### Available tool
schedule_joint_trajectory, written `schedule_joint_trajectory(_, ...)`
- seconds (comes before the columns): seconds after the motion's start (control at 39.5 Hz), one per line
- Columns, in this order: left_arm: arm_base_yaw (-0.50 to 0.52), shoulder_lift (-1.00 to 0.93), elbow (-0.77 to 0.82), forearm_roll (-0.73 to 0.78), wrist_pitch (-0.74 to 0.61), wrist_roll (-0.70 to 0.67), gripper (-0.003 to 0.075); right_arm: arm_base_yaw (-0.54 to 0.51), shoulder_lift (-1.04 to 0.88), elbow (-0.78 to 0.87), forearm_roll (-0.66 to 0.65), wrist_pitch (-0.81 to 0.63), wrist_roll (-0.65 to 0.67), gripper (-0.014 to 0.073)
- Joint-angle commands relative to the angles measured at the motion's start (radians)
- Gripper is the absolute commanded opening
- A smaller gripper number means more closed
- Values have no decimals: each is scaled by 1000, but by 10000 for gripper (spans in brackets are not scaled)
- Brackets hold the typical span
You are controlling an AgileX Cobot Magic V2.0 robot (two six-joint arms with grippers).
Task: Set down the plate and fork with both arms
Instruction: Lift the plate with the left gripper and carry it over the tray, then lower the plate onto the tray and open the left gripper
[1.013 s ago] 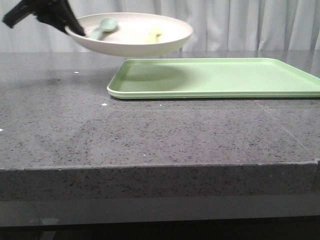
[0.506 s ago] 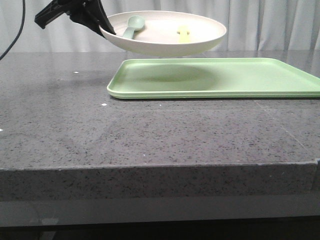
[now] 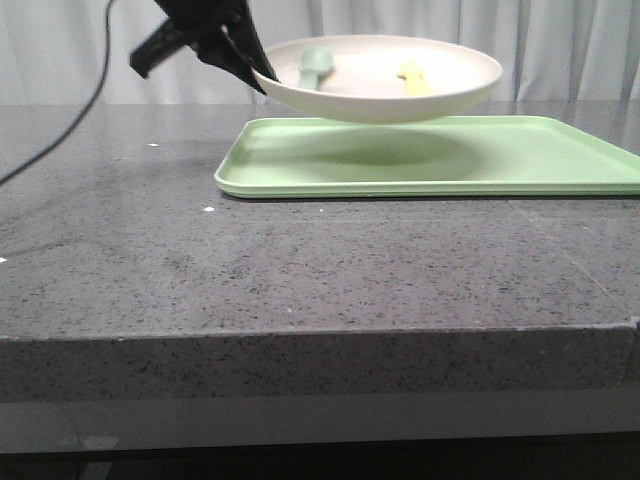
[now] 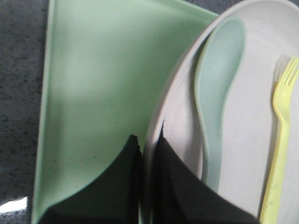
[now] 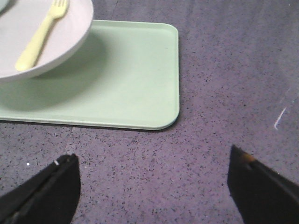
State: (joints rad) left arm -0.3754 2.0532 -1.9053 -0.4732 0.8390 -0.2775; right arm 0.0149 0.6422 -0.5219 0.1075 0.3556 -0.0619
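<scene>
My left gripper (image 3: 262, 78) is clamped on the near-left rim of the plate (image 3: 440, 95); in the left wrist view one finger (image 4: 177, 186) lies inside the rim and the other sits outside and beneath it, jaws pinched against the wall. The plate hangs from this grip in the air, clear of the light-green tray (image 3: 520, 160) under it and over that tray's left portion, casting a shadow there. The tray rests flat on the dark speckled table (image 3: 300, 270).

Inside the plate, nearest my left fingers, lies the grey-green spoon (image 4: 217, 93), bowl pointing away from the gripper. Just beyond it, on the side farther from my fingers, lies the fork (image 4: 279, 140), tines also pointing away; spoon and fork run roughly parallel and do not touch.

My right gripper (image 5: 154, 186) hangs above bare table, on the near side of the tray's corner, well apart from the plate. Its jaws are spread wide with nothing between them.
</scene>
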Motion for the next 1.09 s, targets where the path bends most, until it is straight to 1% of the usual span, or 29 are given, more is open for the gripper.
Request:
schedule_joint_trajectory(0.0,-28,-35,-55,-40,-78,-46,-18,0,6,-37,2,-73,-4,654)
schedule_joint_trajectory(0.1,-42,-4,-72,-10,-82,-99,-18,0,6,-37,2,-73,-4,654)
schedule_joint_trajectory(0.23,-53,17,-82,5,-100,-118,-18,0,6,-37,2,-73,-4,654)
schedule_joint_trajectory(0.33,-57,21,-82,78,-109,-157,-18,0,6,-37,2,-73,-4,654)
schedule_joint_trajectory(0.38,-57,21,-82,89,-104,-166,-18,0,6,-37,2,-73,-4,654)
schedule_joint_trajectory(0.63,-57,23,-82,89,-95,-168,-18,0,6,-37,2,-73,-4,654)
schedule_joint_trajectory(0.84,-57,23,-82,89,-50,-168,-17,0,6,-37,2,-73,-4,654)
schedule_joint_trajectory(0.96,-57,23,-82,89,-45,-168,-15,0,6,-37,2,-73,-4,654)
schedule_joint_trajectory(1.06,-57,23,-82,89,-44,-168,15,0,6,-37,2,-73,-4,654)
